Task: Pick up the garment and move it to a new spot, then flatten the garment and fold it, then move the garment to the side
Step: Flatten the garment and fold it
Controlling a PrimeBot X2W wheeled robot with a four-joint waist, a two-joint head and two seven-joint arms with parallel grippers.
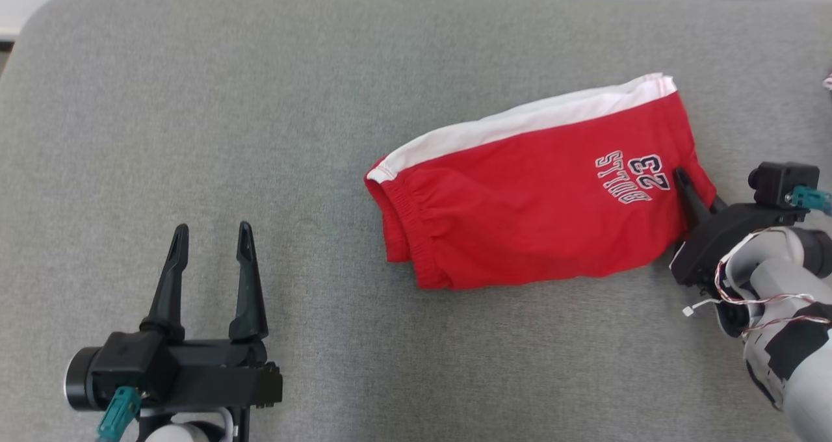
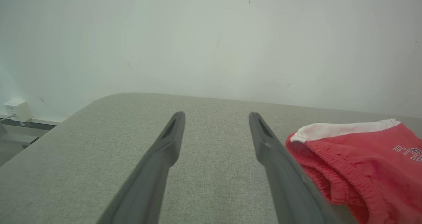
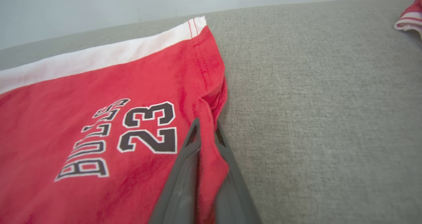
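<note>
The garment (image 1: pixel 533 195) is a pair of red shorts with a white side band and a "BULLS 23" print, lying folded on the grey table. My right gripper (image 1: pixel 682 179) is at its right hem, and in the right wrist view the right gripper (image 3: pixel 206 126) is shut on a pinched fold of the red garment (image 3: pixel 99 118). My left gripper (image 1: pixel 209 237) stands open over bare table at the lower left, well apart from the cloth. Between the open fingers of the left gripper (image 2: pixel 216 117) there is nothing, and the garment (image 2: pixel 362 164) lies to their right.
The grey fabric-covered table (image 1: pixel 260 104) has rounded far corners and a pale wall behind it. A scrap of another red and white cloth (image 3: pixel 410 18) lies at the far right edge. A white box (image 2: pixel 18 110) sits by the wall beyond the table's left corner.
</note>
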